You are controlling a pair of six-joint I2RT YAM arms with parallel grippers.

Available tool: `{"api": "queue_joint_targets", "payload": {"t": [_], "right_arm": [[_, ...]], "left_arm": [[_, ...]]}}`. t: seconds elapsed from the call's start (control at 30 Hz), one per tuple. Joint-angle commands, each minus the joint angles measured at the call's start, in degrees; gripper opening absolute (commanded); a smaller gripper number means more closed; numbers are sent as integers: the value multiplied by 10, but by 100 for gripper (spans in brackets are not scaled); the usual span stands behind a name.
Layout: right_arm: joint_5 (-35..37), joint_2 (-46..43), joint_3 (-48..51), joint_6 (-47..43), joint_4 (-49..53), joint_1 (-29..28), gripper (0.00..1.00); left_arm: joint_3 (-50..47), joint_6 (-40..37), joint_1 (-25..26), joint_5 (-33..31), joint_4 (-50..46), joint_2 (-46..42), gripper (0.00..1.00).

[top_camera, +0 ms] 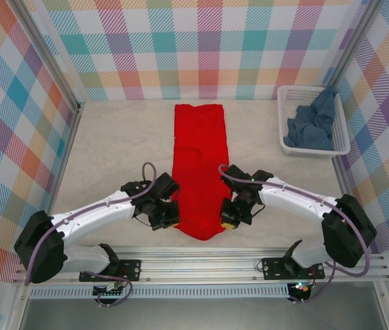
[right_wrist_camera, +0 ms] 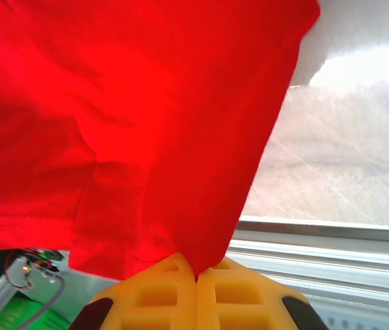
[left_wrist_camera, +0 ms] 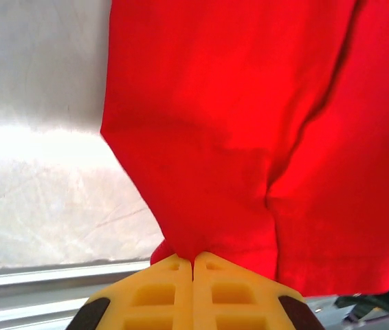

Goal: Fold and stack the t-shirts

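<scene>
The red t-shirt (top_camera: 199, 165) lies as a long narrow strip down the middle of the table, its plain side up. My left gripper (top_camera: 169, 214) is shut on its near left edge; the wrist view has red cloth (left_wrist_camera: 236, 137) pinched between the yellow fingertips (left_wrist_camera: 174, 268). On the near right edge my right gripper (top_camera: 227, 220) is shut too, with cloth (right_wrist_camera: 146, 124) caught between its yellow fingertips (right_wrist_camera: 215, 271). The near end of the red t-shirt is lifted off the table. The blue-grey t-shirt (top_camera: 313, 124) lies crumpled in the basket.
A white lattice basket (top_camera: 341, 130) stands at the back right by the checked wall. Metal rails (top_camera: 201, 265) run along the near table edge under the lifted cloth. Bare table (top_camera: 119, 144) lies left of the strip.
</scene>
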State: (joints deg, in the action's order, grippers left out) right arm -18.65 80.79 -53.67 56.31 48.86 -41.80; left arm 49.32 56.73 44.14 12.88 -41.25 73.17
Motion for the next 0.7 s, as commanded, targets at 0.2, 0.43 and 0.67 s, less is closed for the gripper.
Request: {"api": "queue_joint_targets", "payload": {"t": [0.2, 0.43, 0.67], "right_arm": [[10, 86, -162, -79, 45, 105, 0], [4, 205, -299, -116, 39, 156, 0], [10, 324, -426, -134, 55, 197, 0]], "left_arm": [[136, -54, -110, -16, 21, 105, 0], [259, -103, -173, -5, 24, 221, 0], [367, -130, -212, 0, 20, 334, 0]]}}
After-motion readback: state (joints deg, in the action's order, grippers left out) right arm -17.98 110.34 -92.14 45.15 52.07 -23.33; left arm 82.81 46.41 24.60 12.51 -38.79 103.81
